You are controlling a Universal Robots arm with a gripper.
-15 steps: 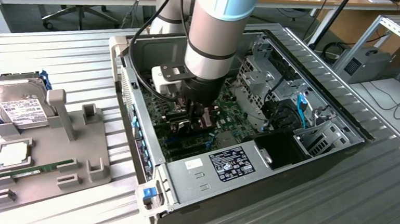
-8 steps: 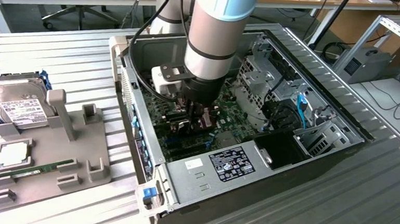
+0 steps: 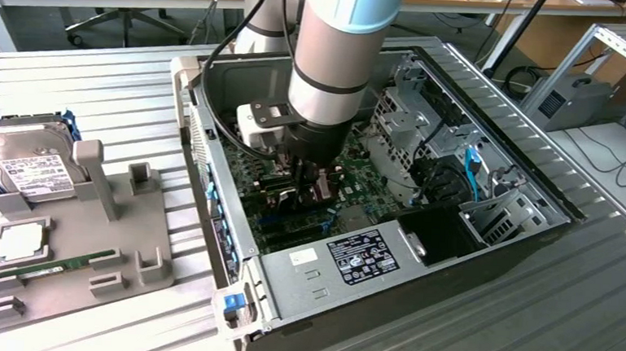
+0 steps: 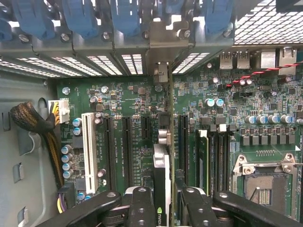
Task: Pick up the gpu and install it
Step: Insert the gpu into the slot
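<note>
The gpu [image 4: 161, 184] stands on edge between the gripper's [image 4: 163, 208] two black fingers [image 4: 142, 208], which pinch it from both flat sides; in the wrist view its thin edge runs away from the jaws toward the case's rear wall, with its silver metal end bracket [image 4: 161, 71] reaching up against the slot openings there. The card sits directly over the motherboard [image 4: 137, 118], in line with one of the long black expansion slots [image 4: 182, 137], between the other black slots beside the white slot [image 4: 88, 151] on one side and the memory slots and the bare processor socket [image 4: 265, 182] on the other. In the exterior view the gripper [image 3: 307, 179] is down inside the open computer case [image 3: 482, 259], close over the board. Outside the case, toward the exterior view's left, a grey holder tray [image 3: 124, 229] carries a hard drive [image 3: 26, 166] with a white label and a narrow green RAM stick [image 3: 52, 267].
</note>
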